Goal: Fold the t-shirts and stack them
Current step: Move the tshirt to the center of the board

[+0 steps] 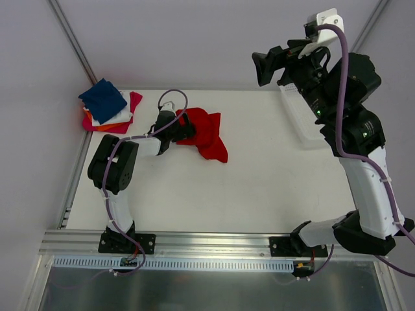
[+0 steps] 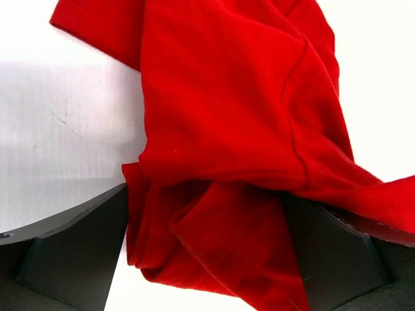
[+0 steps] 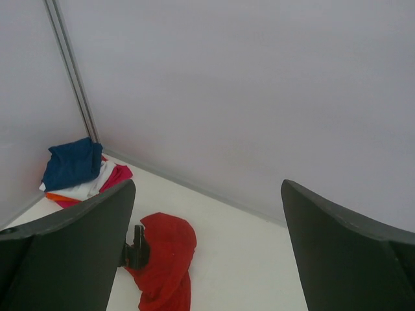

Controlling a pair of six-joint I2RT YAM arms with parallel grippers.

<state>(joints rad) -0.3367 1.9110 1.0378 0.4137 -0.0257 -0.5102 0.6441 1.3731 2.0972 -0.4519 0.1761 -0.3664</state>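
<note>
Red t-shirt (image 1: 207,135) lying crumpled.
I have my left gripper (image 2: 205,194) spread wide astride its bunched cloth; my right gripper (image 3: 207,184) hangs raised, jaws wide apart, empty.

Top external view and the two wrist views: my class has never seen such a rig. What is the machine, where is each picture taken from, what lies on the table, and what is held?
Two robot arms are bolted at the near edge of a white table, each ending in a two-finger gripper. The top view looks down from above and behind them. The other two come from a camera on each wrist; the dark shapes at the bottom are that gripper's own fingers. On the table lie a crumpled red t-shirt and, in the far left corner, a stack of folded t-shirts, navy on top. The left gripper is open, its fingers either side of the red cloth. The right gripper is raised, open and empty.
</note>
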